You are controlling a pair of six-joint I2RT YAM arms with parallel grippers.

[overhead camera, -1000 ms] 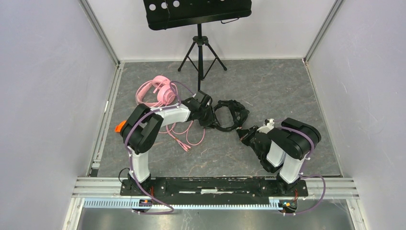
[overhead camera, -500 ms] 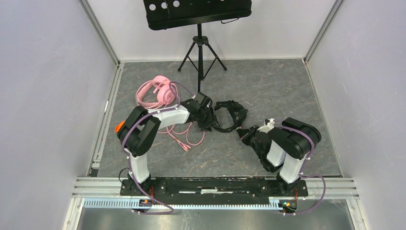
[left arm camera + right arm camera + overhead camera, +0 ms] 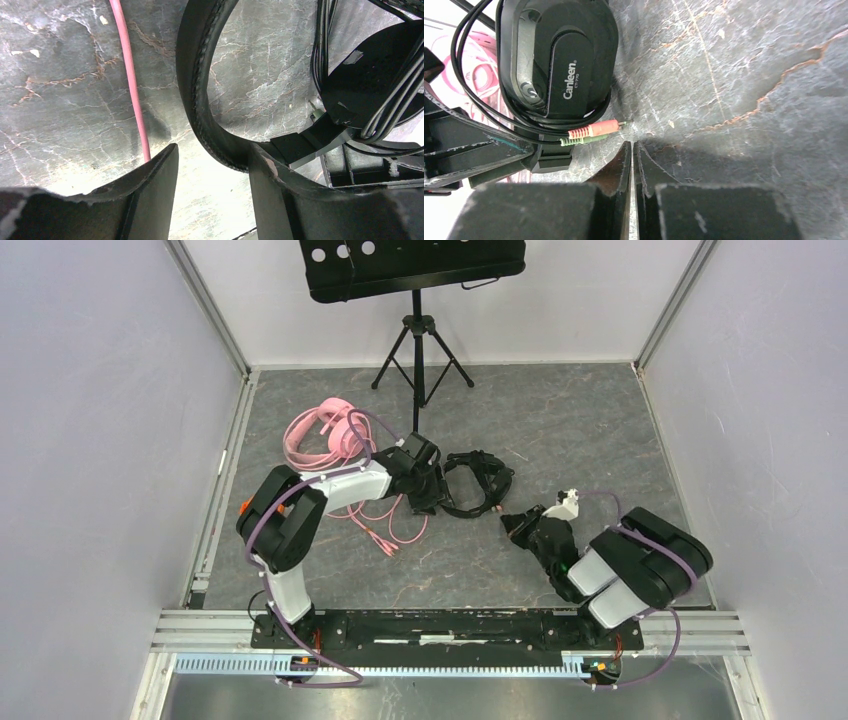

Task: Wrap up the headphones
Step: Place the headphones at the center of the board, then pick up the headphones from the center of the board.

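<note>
The black headphones [image 3: 495, 478] lie mid-frame on the desk [image 3: 580, 430], cable looped round a cup. Left jaws stand apart at the headband [image 3: 192, 75]; right jaws are together, empty, below the plugs [image 3: 596, 129]. Best pin the band firmly, then tuck the plugs in.

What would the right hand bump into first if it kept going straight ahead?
Most likely the pink plug of the black headphones, lying just beyond the shut right hand. It sits slightly off that line, so maybe only a graze.
</note>
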